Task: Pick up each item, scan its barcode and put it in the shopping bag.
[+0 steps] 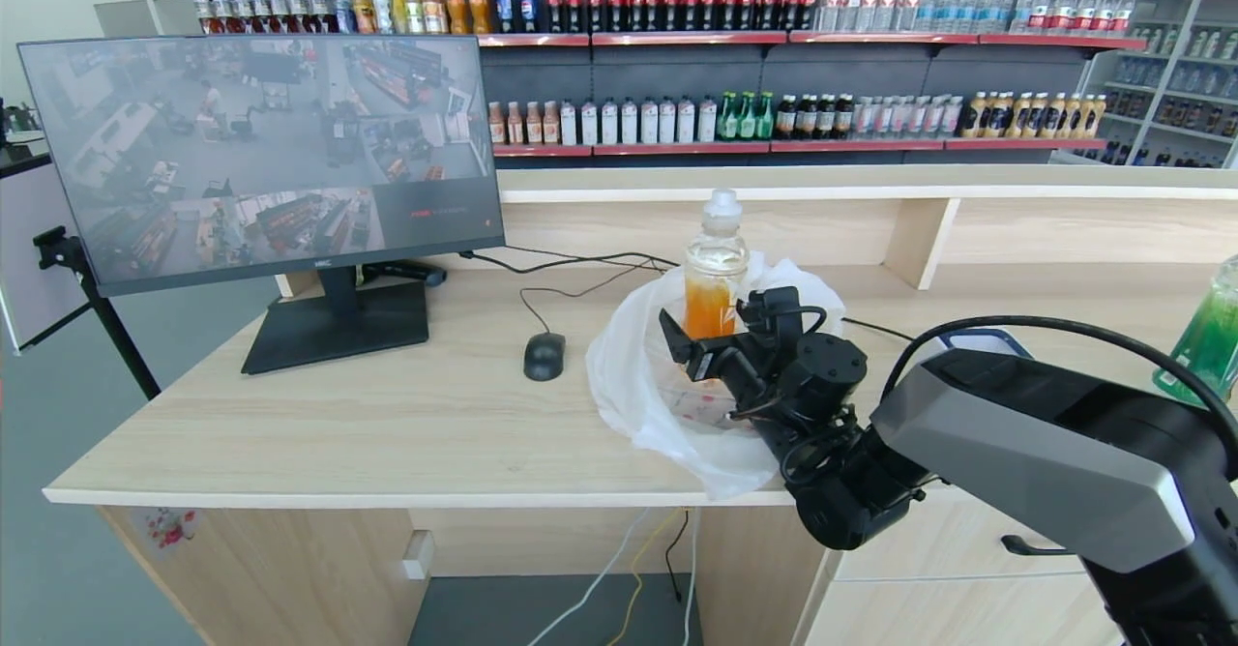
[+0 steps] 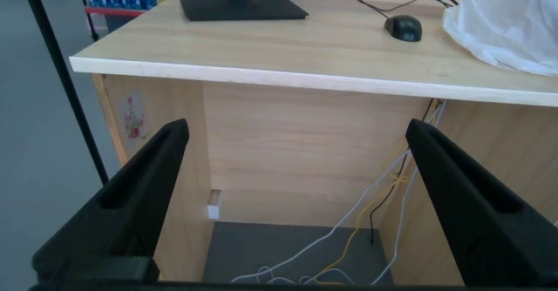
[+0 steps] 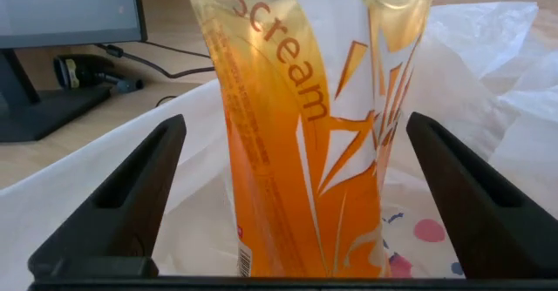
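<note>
One bottle bagged, one left.
Right end effector (image 3: 296, 125), spread, flanks the clear orange-drink bottle (image 1: 714, 278) standing in the white plastic shopping bag (image 1: 629, 375); a green plastic bottle (image 1: 1209, 332) waits far to its right.

Glossy plastic bottle (image 1: 715, 274), matt wood counter (image 1: 387, 433)

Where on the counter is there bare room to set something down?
The front strip of the counter before the monitor and mouse is bare. Crowded around the bag, where the right gripper flanks the bottle; cables lie behind.
</note>
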Controlling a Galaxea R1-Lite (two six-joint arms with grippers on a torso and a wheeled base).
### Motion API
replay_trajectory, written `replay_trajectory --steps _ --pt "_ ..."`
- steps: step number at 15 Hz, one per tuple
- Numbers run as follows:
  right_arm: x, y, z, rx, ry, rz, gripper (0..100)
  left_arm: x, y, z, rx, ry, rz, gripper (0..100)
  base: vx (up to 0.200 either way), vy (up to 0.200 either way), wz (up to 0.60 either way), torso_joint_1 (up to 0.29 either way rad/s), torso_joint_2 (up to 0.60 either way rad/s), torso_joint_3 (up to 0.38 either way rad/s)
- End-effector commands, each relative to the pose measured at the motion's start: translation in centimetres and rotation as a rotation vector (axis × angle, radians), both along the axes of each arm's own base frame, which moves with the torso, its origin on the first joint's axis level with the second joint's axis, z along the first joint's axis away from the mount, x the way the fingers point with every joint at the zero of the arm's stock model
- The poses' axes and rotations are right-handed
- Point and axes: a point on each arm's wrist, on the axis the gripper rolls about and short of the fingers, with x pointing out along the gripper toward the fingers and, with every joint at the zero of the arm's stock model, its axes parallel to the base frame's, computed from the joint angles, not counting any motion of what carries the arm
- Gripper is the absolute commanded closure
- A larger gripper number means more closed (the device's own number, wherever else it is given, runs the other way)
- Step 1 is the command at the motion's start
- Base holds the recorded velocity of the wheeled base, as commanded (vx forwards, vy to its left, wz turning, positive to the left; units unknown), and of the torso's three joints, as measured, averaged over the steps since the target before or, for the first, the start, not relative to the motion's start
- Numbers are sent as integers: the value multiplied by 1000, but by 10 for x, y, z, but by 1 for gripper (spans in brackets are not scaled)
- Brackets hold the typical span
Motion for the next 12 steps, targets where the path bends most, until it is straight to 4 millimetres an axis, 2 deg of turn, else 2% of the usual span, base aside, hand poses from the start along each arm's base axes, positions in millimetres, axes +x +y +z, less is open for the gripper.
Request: replay_trajectory --steps 1,3,7,10,12 --pt "-3 3 8 10 -19 9 0 0 0 0 0 -2 0 0 0 0 0 0 0 0" --pt "-8 2 14 10 -21 9 0 0 0 0 0 0 0 0 0 0 0 0 0 0" --pt "-39 -7 40 -10 -12 23 0 0 0 0 0 0 0 0 0 0 0 0 0 0" --pt "-84 -17 64 -27 3 58 0 0 0 0 0 -2 0 0 0 0 0 0 0 0" --pt "-114 -33 76 -54 15 61 0 0 0 0 0 -2 0 0 0 0 0 0 0 0"
